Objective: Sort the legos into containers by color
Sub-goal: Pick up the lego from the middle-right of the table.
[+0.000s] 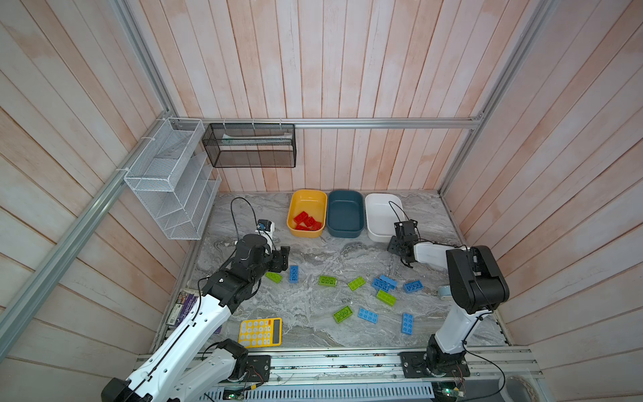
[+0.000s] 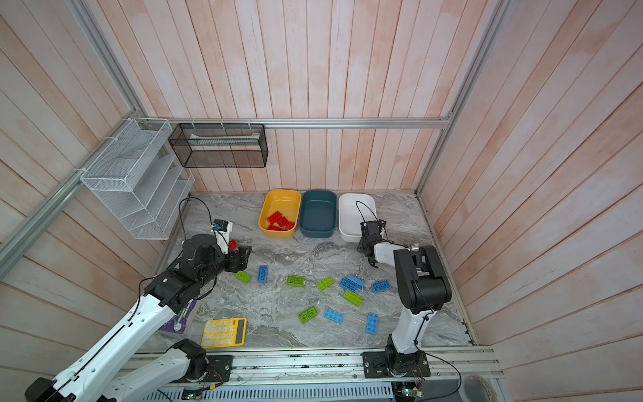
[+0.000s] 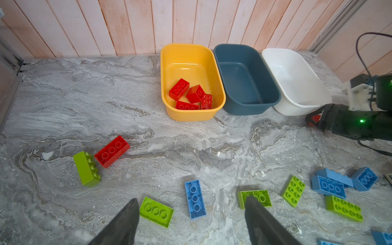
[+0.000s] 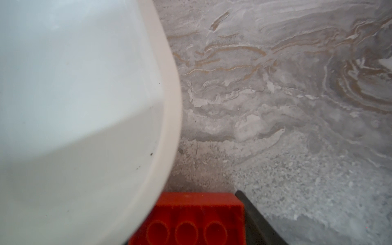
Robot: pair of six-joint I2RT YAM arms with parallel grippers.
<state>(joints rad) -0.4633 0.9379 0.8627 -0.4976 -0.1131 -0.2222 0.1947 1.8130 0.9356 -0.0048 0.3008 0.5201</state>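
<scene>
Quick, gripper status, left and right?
Left gripper: open, empty.
Right gripper: red lego between its jaws, one finger against it; whether it is clamped cannot be told.

The left arm reaches in from the near left corner of the tabletop, its left gripper raised, jaws wide apart and empty. The right gripper, toward the far right corner, has a red brick between its jaws, one finger touching it.
</scene>
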